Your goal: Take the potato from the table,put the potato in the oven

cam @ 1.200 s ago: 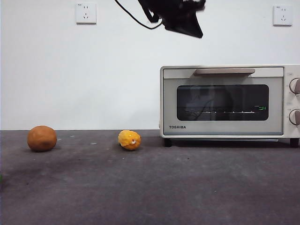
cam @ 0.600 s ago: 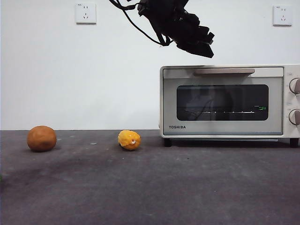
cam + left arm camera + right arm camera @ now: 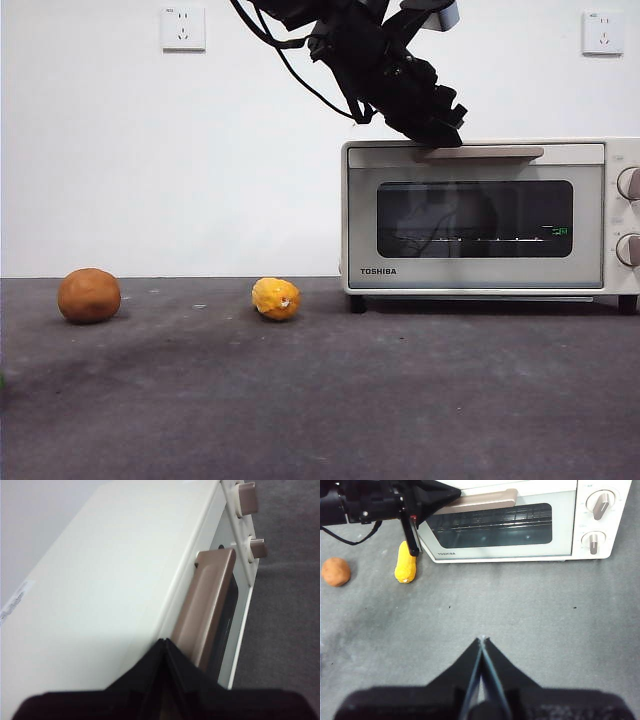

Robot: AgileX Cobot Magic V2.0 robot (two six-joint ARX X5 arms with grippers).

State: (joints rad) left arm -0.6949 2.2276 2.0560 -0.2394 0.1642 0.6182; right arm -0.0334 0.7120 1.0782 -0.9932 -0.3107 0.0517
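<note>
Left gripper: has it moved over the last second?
Yes. The left gripper has come down and rightward, from well above the oven to its handle.

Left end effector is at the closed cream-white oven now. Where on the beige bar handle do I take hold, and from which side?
Grip the beige bar handle near its middle, coming down from above and in front. It stands off the cream-white oven's closed door, leaving a gap behind it for one jaw. The left end effector is shut at the bar's left end, so I would open it first and shift along the bar.
</note>
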